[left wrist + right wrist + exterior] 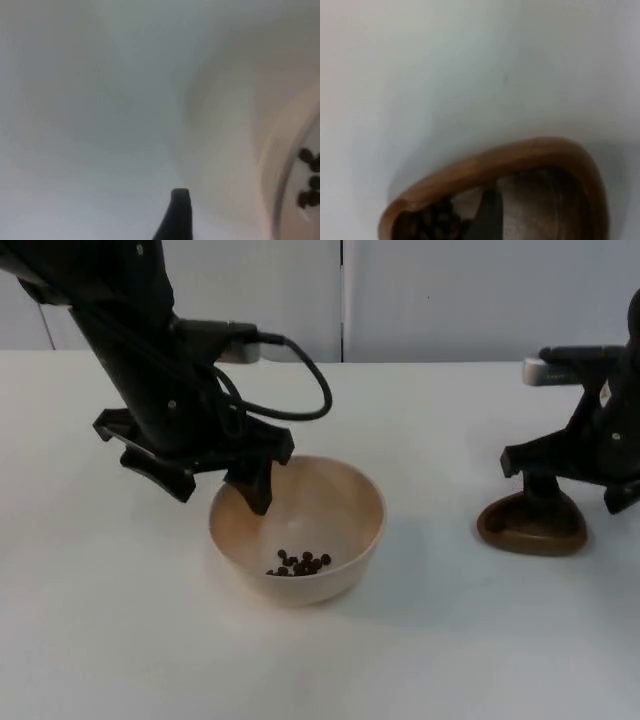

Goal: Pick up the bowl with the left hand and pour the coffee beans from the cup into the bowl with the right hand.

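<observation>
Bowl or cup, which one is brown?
The cup, under the right gripper, is dark brown. The bowl, at the left gripper, is pale cream with beans inside.

A cream bowl [300,525] stands upright on the white tabletop [420,640], with a small cluster of dark coffee beans [300,563] at its bottom. Well apart from it stands a brown wooden cup [532,528], with beans [432,222] inside.

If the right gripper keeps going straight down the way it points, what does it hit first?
Most likely the brown cup: the right gripper points down at it, one fingertip inside the rim beside a few coffee beans. Depth is hard to judge.
</observation>
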Controlling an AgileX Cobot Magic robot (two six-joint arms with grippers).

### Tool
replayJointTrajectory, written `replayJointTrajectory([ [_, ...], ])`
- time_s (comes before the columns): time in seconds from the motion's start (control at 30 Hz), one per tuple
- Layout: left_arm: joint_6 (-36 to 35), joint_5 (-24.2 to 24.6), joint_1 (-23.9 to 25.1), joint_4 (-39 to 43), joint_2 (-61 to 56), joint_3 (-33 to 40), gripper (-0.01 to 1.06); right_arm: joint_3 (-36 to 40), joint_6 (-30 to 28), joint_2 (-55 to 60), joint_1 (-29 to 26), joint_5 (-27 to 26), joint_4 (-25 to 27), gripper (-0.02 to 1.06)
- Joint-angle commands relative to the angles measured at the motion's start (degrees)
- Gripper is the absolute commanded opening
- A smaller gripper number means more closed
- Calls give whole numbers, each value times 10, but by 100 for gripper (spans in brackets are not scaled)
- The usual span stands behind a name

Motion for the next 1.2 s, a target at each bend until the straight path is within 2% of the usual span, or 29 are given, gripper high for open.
replayJointTrajectory([
  [0.0, 1, 0, 1, 2, -21, 0, 73, 0, -21, -30, -2, -12, -6, 74],
  [0.13, 1, -3, 1, 2, -89, 0, 73, 0, -58, -126, -2, -6, -6, 74],
  [0.23, 1, -6, 1, 2, -118, 0, 73, 0, -66, -173, -2, 2, -6, 74],
  [0.5, 1, -40, 1, 2, -294, 0, 73, 0, -80, -335, -1, 17, -4, 74],
  [0.67, 1, -49, 1, 2, -363, 0, 73, 0, -89, -397, -1, 22, -4, 74],
  [0.93, 1, -38, 1, 0, -409, 0, 73, 0, -102, -442, -1, 52, 9, 74],
  [1.17, 1, 0, 1, 0, -436, 1, 73, 2, -108, -476, -1, 103, 13, 74],
])
